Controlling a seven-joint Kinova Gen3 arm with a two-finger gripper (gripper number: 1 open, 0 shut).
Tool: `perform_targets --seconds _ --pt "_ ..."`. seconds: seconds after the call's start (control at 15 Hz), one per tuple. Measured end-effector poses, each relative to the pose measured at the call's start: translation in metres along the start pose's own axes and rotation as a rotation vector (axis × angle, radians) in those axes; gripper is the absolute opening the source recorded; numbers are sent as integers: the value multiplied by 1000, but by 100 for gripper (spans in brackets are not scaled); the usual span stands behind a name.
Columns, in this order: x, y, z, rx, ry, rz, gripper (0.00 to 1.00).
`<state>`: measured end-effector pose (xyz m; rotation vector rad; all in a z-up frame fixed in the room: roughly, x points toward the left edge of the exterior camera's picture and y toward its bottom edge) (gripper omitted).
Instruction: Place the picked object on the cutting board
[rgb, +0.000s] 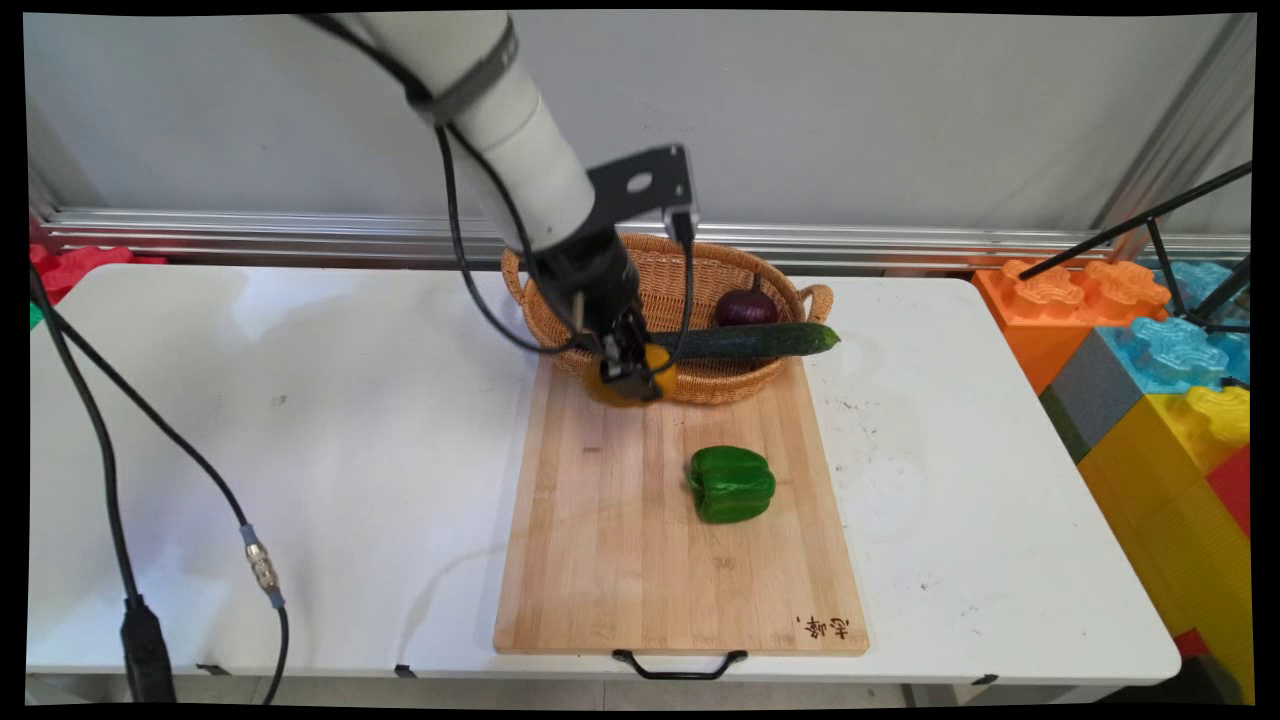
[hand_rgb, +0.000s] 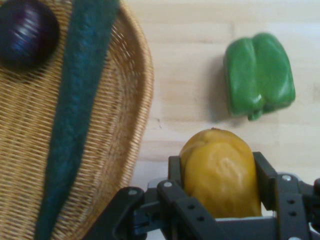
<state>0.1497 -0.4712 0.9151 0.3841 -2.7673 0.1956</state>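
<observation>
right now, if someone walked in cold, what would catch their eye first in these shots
First, the gripper, its jaws shut on a yellow pepper, at the near rim of the wicker basket at the far end of the wooden cutting board. A long cucumber lies across the basket, its tip past the right rim, with a red onion behind it. A green pepper sits alone on the board.

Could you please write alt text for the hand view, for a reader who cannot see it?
The gripper is shut on a yellow pepper above a wooden board. A green pepper lies on the board, and a wicker basket alongside holds a cucumber and a purple onion.
</observation>
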Motion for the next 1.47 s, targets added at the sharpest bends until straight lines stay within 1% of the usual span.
perform_targets --seconds 0.4,0.67,0.87,1.2,1.27,1.47 --pt "-21 9 45 -21 -41 56 0" --pt "-30 12 71 -22 -57 108 0" --pt "-35 13 83 -19 -67 142 0" --pt "-41 13 93 -18 -78 186 0" --pt "-41 13 94 -20 -76 199 100" --pt "-40 14 95 -25 -72 216 100"
